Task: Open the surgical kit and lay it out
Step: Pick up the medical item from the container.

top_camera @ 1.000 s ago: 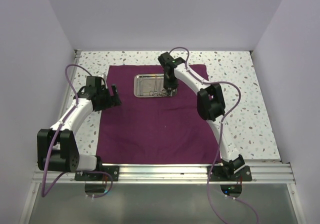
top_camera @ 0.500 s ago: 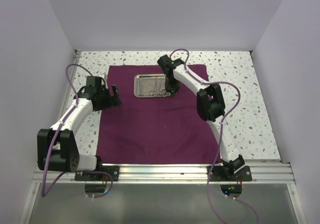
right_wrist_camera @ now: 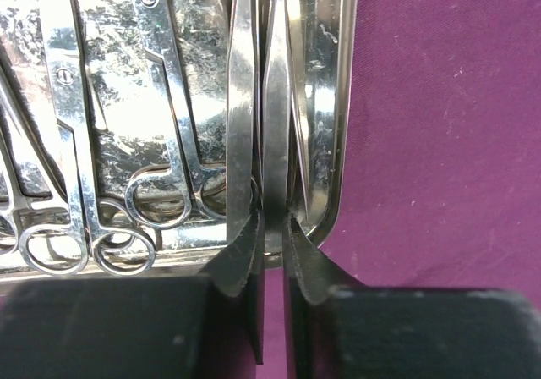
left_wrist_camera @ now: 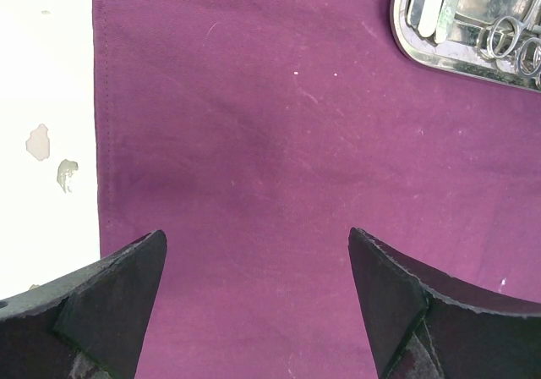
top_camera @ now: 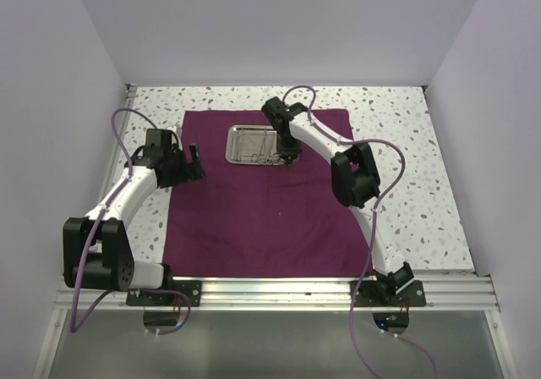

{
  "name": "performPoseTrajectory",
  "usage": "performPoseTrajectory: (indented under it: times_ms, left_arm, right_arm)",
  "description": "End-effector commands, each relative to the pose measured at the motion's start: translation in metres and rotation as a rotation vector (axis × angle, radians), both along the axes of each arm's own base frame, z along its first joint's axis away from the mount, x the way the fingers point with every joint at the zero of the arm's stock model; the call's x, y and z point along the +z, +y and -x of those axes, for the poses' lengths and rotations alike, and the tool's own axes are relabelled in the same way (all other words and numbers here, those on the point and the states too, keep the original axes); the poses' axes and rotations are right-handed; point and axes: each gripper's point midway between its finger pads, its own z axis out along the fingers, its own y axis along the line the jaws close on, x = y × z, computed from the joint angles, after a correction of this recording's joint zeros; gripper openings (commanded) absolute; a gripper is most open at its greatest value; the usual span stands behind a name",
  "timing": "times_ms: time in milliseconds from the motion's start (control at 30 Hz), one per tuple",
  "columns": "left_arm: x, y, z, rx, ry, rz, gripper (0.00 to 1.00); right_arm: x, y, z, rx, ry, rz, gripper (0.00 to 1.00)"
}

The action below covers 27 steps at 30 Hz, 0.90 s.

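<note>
Steel tray (left_wrist_camera: pixel 404 24) cut off at top-right corner in L wrist cam; in R wrist cam, ring-handled instruments (right_wrist_camera: pixel 177 117) lose tips to top edge, right gripper (right_wrist_camera: pixel 270 224) fingers (right_wrist_camera: pixel 241 260) hide near end of slim steel strip (right_wrist_camera: pixel 275 142); overhead, instruments too small to ID.

A white worktop (top_camera: pixel 423 167) flecked with grey and brown chips carries a large dark purple cloth (top_camera: pixel 262 227), spread flat and square across its middle. The cloth's near edge reaches the metal rail (top_camera: pixel 279 290) that bounds the worktop at the front, while its far edge stops short of the back wall and leaves a narrow speckled strip bare. Bare margins also run down both sides, the right one broader than the left. Seen close from the left wrist, the cloth's stitched left edge lies straight on the pale surface, and the fabric shows only faint creases and a few specks of lint.
</note>
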Motion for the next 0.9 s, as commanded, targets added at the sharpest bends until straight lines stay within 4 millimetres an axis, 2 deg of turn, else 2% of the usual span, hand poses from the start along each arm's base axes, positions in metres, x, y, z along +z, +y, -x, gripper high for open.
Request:
performPoseTrajectory:
  times_ms: [0, 133, 233, 333, 433, 500, 567, 600, 767, 800, 833, 867]
  left_arm:
    - [0.008, 0.001, -0.010, -0.013, -0.044, -0.002, 0.92]
    - [0.011, 0.000, -0.012, -0.015, -0.050, 0.001, 0.92]
    - [0.014, -0.001, -0.015, -0.018, -0.056, 0.006, 0.92]
    - [0.016, -0.002, -0.016, -0.019, -0.059, 0.009, 0.91]
    - [0.018, -0.002, -0.017, -0.020, -0.063, 0.014, 0.91]
    - [0.020, -0.003, -0.018, -0.021, -0.067, 0.018, 0.91]
    - [0.021, -0.003, -0.019, -0.022, -0.070, 0.019, 0.91]
    - [0.023, -0.004, -0.020, -0.022, -0.073, 0.021, 0.91]
    - [0.028, -0.004, -0.025, -0.023, -0.080, 0.021, 0.91]
    - [0.031, -0.004, -0.027, -0.023, -0.087, 0.021, 0.91]
    - [0.032, -0.004, -0.029, -0.022, -0.090, 0.022, 0.91]
    - [0.033, -0.005, -0.029, -0.024, -0.090, 0.025, 0.91]
  right_arm:
    - [-0.006, -0.003, 0.007, -0.012, 0.019, 0.023, 0.02]
    - [-0.009, -0.005, 0.007, -0.003, 0.026, 0.038, 0.00]
    - [-0.003, -0.006, 0.004, -0.007, 0.012, 0.037, 0.00]
    - [0.017, 0.000, -0.003, -0.005, -0.031, 0.005, 0.00]
    - [0.053, 0.011, -0.015, 0.005, -0.104, -0.054, 0.00]
    - [0.086, 0.017, -0.023, 0.015, -0.166, -0.097, 0.00]
    - [0.103, 0.020, -0.026, 0.018, -0.195, -0.128, 0.00]
    - [0.120, 0.020, -0.025, 0.019, -0.223, -0.150, 0.00]
    - [0.141, 0.018, -0.008, 0.010, -0.222, -0.201, 0.00]
    - [0.129, 0.013, 0.003, 0.010, -0.182, -0.183, 0.00]
    - [0.145, 0.008, 0.011, 0.012, -0.202, -0.199, 0.00]
    - [0.145, 0.005, 0.017, 0.014, -0.198, -0.203, 0.00]
